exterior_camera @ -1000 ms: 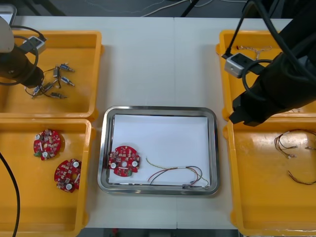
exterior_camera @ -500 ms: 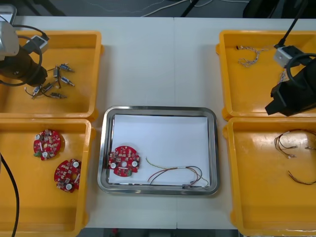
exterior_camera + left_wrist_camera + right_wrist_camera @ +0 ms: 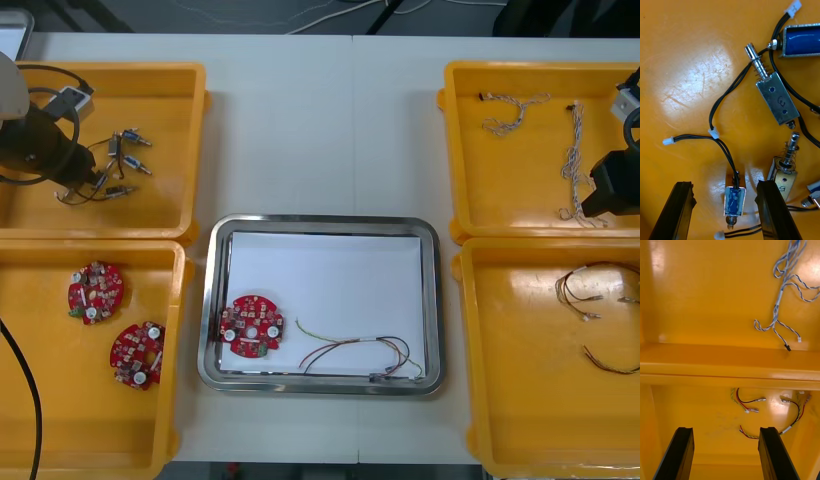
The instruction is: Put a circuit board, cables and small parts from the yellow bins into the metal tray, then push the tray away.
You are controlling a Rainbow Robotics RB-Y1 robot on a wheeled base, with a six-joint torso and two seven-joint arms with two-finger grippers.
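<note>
Black-fingered right gripper (image 3: 726, 433) now back from the middle to the right edge, over the far right yellow bin (image 3: 510, 190) with twisted blue-and-white cables (image 3: 573, 160); spread wide, empty. Left gripper (image 3: 724, 187) now closer in on small metal parts (image 3: 777, 99) in the far left yellow bin (image 3: 160, 100), spread around one, gripping none. In the white-lined metal tray (image 3: 320, 222): round red circuit board (image 3: 252, 325) and red-and-yellow cable (image 3: 360, 350). Bare table (image 3: 320, 120) beyond its far rim.

My left pincer (image 3: 724, 187) is straddling one small metal part (image 3: 734, 200) with room either side, though a second part (image 3: 784, 176) is crowding one finger (image 3: 775, 213). My right pincer (image 3: 726, 431) is hanging open over a yellow bin (image 3: 696, 408) floor, red and yellow cables (image 3: 747, 405) lying just ahead. The tabletop (image 3: 320, 120) beyond the tray (image 3: 320, 222) is lying open.
</note>
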